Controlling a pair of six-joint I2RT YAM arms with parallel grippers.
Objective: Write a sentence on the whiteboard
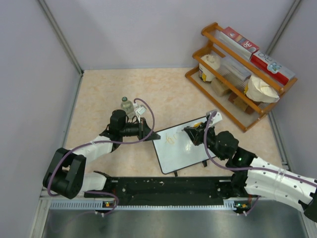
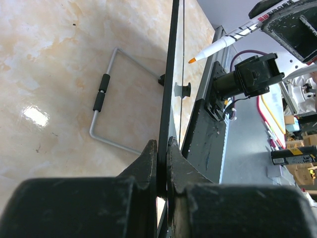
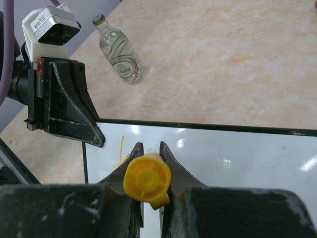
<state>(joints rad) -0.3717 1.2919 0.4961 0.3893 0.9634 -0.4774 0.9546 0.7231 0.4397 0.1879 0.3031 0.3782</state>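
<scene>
The whiteboard (image 1: pixel 185 148) sits between the two grippers. The corner nearest the left gripper (image 2: pixel 161 148) is pinched in it, the jaws closed tight on the thin black frame. The right gripper (image 3: pixel 149 146) is clamped narrow on a marker (image 3: pixel 147 179), whose nib points at the board just ahead of its fingertips.

To my eye the weak spot is that single-corner hold. If the nib presses too firmly, the board could pivot or slide in the pinch and smear the stroke. The marker might also twist in the jaws and wander off line.

The board is glossy and throws back the ceiling lights. The sentence (image 3: pixel 120 151) looks barely begun: a few thin orange strokes on the left gripper's side. In the left wrist view the nib seems just off the surface, though I can't be sure. A small bottle (image 3: pixel 119 49) stands on the table (image 1: pixel 99 99) beyond the left gripper.
</scene>
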